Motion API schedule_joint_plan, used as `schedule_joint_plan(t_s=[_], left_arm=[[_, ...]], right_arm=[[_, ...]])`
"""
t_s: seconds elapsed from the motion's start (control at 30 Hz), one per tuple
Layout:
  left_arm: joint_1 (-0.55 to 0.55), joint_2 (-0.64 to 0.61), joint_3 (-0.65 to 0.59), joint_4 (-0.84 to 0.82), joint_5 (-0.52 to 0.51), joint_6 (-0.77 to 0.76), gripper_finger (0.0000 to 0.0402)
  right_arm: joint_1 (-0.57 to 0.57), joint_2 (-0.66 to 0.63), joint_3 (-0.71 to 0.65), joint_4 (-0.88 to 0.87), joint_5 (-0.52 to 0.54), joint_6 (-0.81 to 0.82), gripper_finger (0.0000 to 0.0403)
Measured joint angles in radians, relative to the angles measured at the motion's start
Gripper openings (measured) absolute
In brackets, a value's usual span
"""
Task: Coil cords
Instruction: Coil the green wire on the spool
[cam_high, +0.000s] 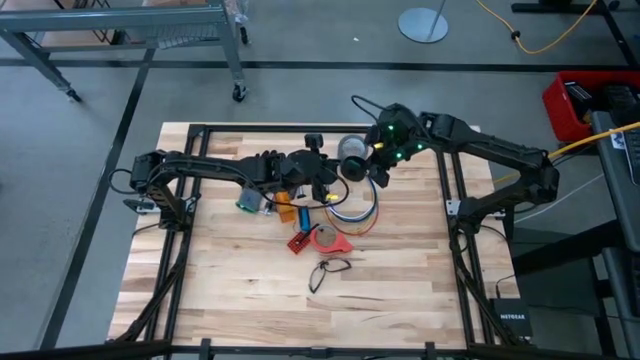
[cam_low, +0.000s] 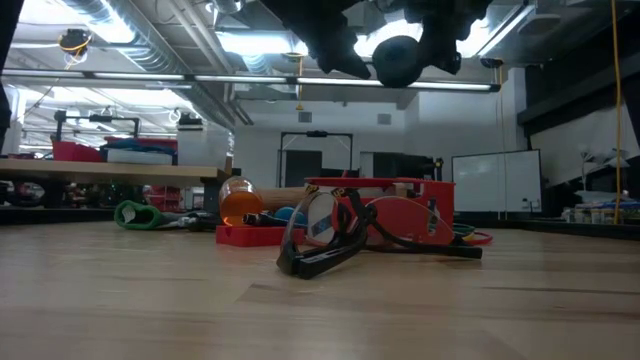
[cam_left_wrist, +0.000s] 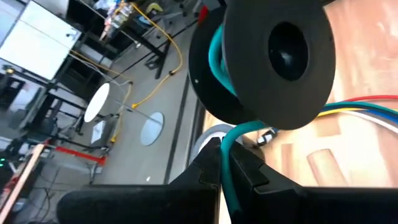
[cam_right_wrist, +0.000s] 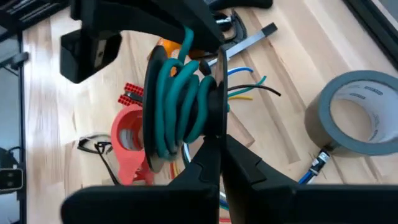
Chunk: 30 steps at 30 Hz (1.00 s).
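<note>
A black spool (cam_right_wrist: 186, 106) wound with teal cord is held above the table between both grippers; it shows at the top of the low view (cam_low: 400, 60). My left gripper (cam_left_wrist: 227, 171) is shut on the teal cord where it leaves the spool (cam_left_wrist: 273, 56). My right gripper (cam_right_wrist: 219, 163) is shut on the spool's flange. In the high view the left gripper (cam_high: 328, 188) and the right gripper (cam_high: 378, 172) meet near the table's middle. A loose loop of blue, white and red cords (cam_high: 352, 212) lies flat on the table under them. My left gripper pinches the teal cord (cam_left_wrist: 225, 146) between its two fingers, a short way below the spool. The cord runs up from the fingers onto the spool's core, and its free end passes back between the fingers. My right gripper pinches the rim of one spool flange (cam_right_wrist: 217, 127) between its two fingers, which lie in line with the thin disc. The spool is lifted clear of the table, its axis about level.
A grey duct tape roll (cam_high: 352, 152) lies at the far middle of the table. A red tape dispenser (cam_high: 330, 238), a red block (cam_high: 298, 242), black glasses (cam_high: 325, 270), an orange piece (cam_high: 283, 212) and a green thing (cam_high: 248, 200) lie around the table's middle.
</note>
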Motion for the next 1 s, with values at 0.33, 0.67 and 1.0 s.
schedule_joint_plan(t_s=[0.33,0.67,1.0], left_arm=[[-0.050,0.000,0.000,-0.095,0.066,-0.025,0.0000],[-0.103,0.000,0.000,-0.099,0.150,-0.044,0.0000],[-0.143,0.000,0.000,-0.098,0.151,-0.052,0.0001]], right_arm=[[0.068,0.000,0.000,-0.065,0.091,-0.084,0.0005],[0.199,0.000,-0.019,-0.074,0.105,-0.107,0.0005],[0.312,0.000,-0.145,0.061,0.173,-0.058,0.0005]])
